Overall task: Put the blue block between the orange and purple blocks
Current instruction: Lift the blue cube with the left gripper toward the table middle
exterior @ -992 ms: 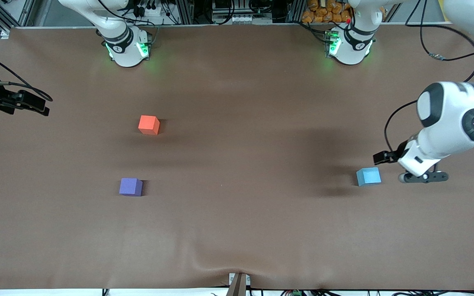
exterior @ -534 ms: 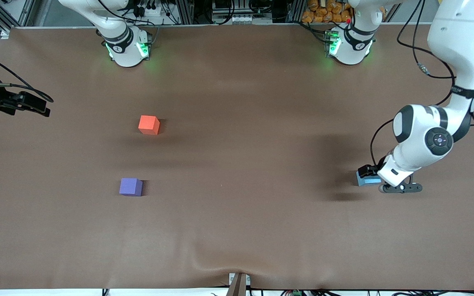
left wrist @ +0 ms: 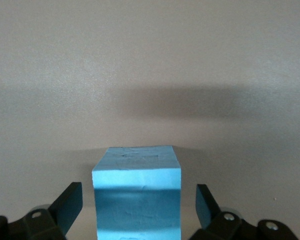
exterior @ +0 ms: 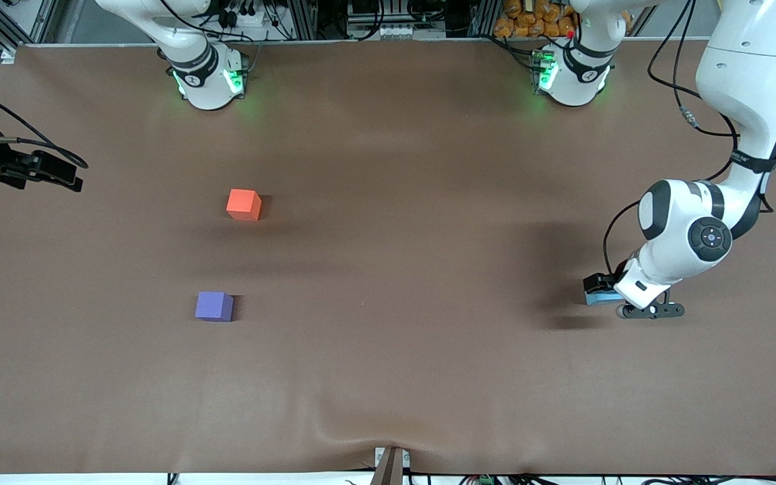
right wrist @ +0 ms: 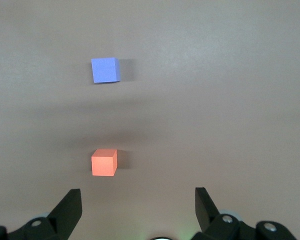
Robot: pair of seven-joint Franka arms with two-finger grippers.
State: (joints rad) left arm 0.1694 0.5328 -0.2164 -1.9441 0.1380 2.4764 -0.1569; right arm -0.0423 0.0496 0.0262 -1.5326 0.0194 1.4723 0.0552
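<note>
1. Since a second ago your left pincer [exterior: 605, 301] has dropped from beside the blue block [exterior: 597, 298] to straddle it; neither the orange block [exterior: 244, 204] nor the purple block [exterior: 214, 306] has moved.
2. Your left fingers [left wrist: 67, 206] stand spread, one on each side of the blue block with gaps showing, so nothing is gripped yet.
3. That block sits on the worktop [exterior: 388, 269] at the left arm's end, well apart from the other two.
4. It looks like light, slightly soft matte foam, so take it by the two flat side faces, squeezing gently.
5. It is a sky-blue cube with a faintly creased top.
6. Your right pincer [right wrist: 135, 210] waits, open, high over the right arm's end.
</note>
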